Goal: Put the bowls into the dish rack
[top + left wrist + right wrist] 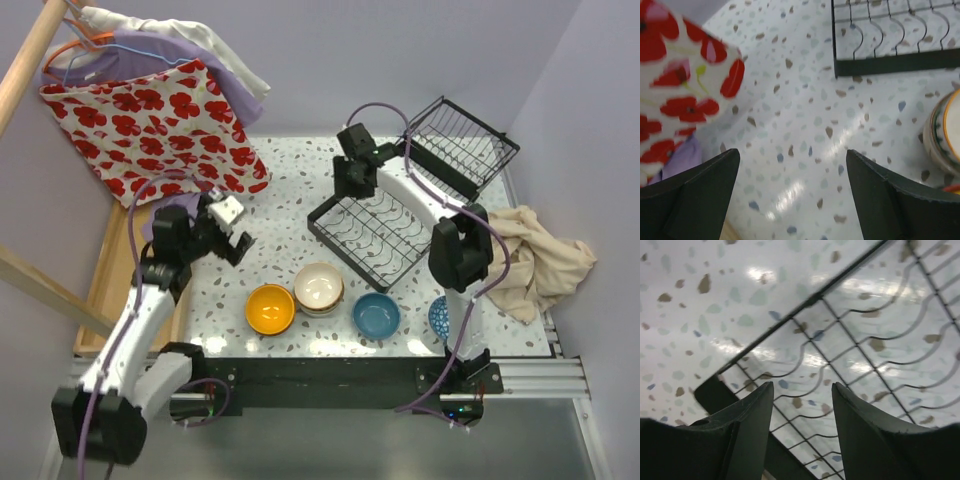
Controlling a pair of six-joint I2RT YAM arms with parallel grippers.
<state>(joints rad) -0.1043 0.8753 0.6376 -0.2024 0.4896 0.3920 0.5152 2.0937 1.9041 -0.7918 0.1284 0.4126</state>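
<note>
We log left gripper [792,160] and right gripper [802,390] both released and empty, right over the dish rack [370,235], with orange bowl [270,308], cream bowl [319,287] and blue bowl [376,315] on the table [290,190] beside it, likely stiff, slick, chippable, best pinched by the rim.

no readable txt, labels or nos., none on bowls [270,308], dish rack [365,232]
</note>
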